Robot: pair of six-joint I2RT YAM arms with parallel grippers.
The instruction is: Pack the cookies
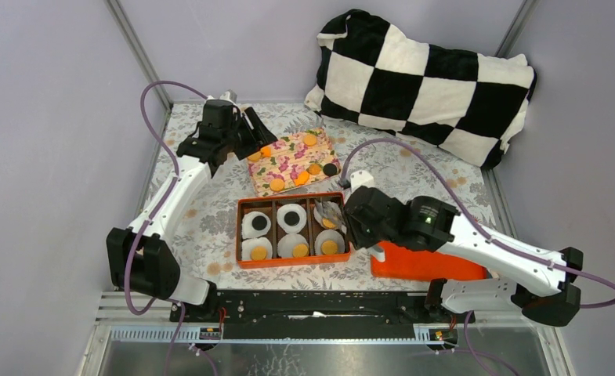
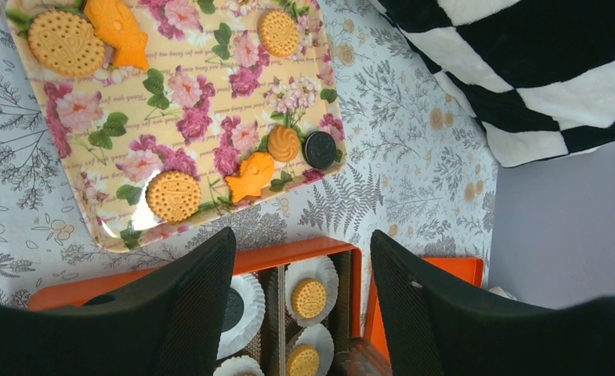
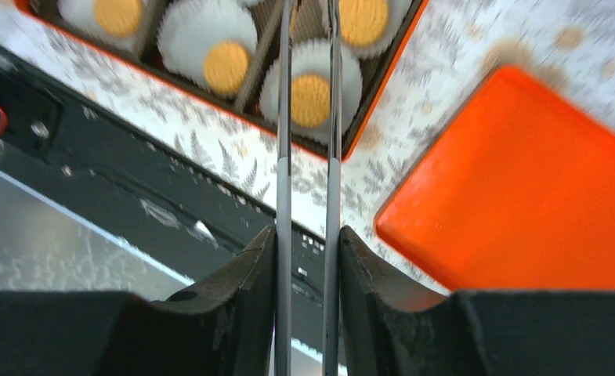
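Note:
A floral tray (image 1: 292, 162) holds loose cookies (image 1: 276, 185); the left wrist view shows round tan ones (image 2: 173, 195), a dark one (image 2: 320, 149) and fish-shaped orange ones (image 2: 254, 175). The orange box (image 1: 240, 235) has paper cups with dark cookies (image 1: 257, 225) and tan cookies (image 1: 329, 246). My left gripper (image 1: 245, 133) (image 2: 302, 235) is open and empty above the tray's far left corner. My right gripper (image 1: 345, 221) (image 3: 308, 231) is shut on metal tongs (image 3: 283, 157), whose blades reach over the box's right column and a tan cookie (image 3: 310, 100). The tong tips are hidden.
An orange lid (image 1: 421, 265) lies right of the box, under my right arm, and shows in the right wrist view (image 3: 523, 180). A black-and-white checked pillow (image 1: 425, 82) lies at the back right. The table has a grey fern-print cloth (image 1: 202, 211).

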